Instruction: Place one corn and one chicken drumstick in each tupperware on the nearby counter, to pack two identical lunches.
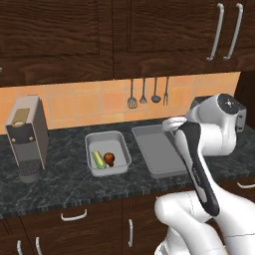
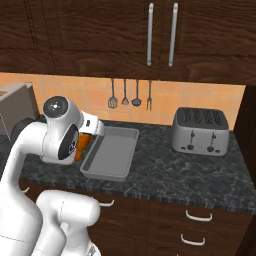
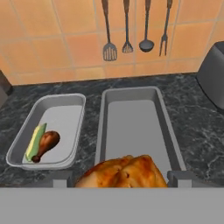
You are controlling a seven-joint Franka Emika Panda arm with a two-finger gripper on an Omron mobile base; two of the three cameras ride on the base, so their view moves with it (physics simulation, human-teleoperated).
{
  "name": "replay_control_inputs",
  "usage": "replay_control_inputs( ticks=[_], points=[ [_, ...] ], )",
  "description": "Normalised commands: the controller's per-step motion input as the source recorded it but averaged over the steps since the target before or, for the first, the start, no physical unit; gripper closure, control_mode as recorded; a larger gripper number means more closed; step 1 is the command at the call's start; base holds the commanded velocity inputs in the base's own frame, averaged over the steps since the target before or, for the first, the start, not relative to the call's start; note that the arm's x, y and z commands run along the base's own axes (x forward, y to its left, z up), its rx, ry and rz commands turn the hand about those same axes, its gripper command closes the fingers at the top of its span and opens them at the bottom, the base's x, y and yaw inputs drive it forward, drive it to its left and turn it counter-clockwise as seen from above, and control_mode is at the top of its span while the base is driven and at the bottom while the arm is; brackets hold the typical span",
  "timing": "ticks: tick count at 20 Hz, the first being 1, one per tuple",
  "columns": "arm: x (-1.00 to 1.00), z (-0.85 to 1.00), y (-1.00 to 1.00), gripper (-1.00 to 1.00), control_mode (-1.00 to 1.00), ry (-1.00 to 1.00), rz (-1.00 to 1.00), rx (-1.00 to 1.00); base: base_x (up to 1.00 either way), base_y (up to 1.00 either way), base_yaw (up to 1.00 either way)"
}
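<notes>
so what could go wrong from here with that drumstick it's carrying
1. The gripper holds the second drumstick at the near end of the longer tupperware; released here, it might catch the near rim and roll onto the counter.
2. The shorter tupperware already holds a corn and a drumstick; drifting left would double up that lunch.
3. The toaster stands to the right, so a wide swing could clip it.

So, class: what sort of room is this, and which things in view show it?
A rendered kitchen: a toaster on a dark stone counter, utensils hanging on a tiled wall, and wooden cabinets above.
</notes>
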Motion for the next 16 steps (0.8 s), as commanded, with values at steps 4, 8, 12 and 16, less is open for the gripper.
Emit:
replay_control_inputs(
  ticks=[4,8,12,16],
  points=[
    [0.54,-0.40,0.00,1.00,-1.00,-0.02,0.00,-0.02,0.00,0.00,0.00],
    [0.48,-0.36,0.00,1.00,-1.00,-0.03,0.00,-0.05,0.00,0.00,0.00],
    [0.45,-0.34,0.00,1.00,-1.00,0.00,0.00,-0.02,0.00,0.00,0.00],
    [0.23,-0.36,0.00,1.00,-1.00,-0.01,0.00,0.00,0.00,0.00,0.00]
  ],
)
